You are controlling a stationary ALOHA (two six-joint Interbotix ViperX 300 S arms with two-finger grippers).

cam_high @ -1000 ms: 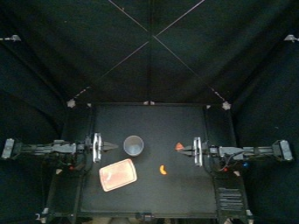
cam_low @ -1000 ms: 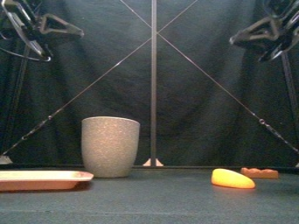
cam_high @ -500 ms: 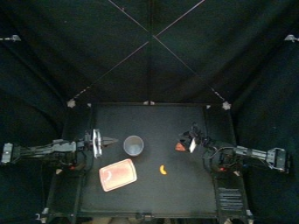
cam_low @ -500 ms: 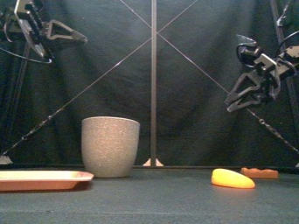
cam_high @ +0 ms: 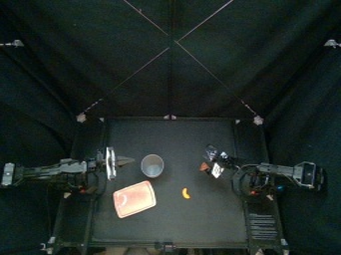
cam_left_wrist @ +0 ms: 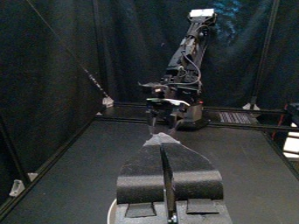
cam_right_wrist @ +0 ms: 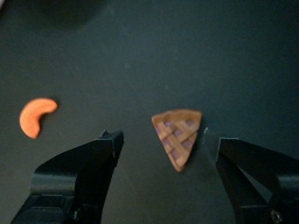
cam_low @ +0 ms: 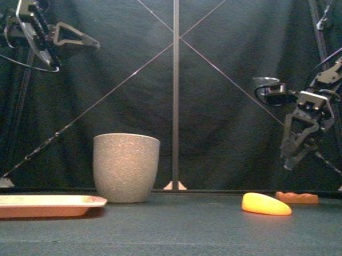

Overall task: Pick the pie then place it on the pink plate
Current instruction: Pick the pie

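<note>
The right end effector (cam_right_wrist: 166, 140), jaws wide, hangs over the pie (cam_right_wrist: 177, 133) (flat, probably thin); an off-centre descent could shove it aside.

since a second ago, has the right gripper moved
Yes: in the front view the right gripper has come down from well above the grey cup toward its rim height, jaws open over the pie.

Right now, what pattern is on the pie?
A criss-cross lattice on the pie, clearest in the right wrist view.

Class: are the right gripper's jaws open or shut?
Open: the right gripper holds its jaws wide apart, the brown lattice pie wedge visible between them.
</note>
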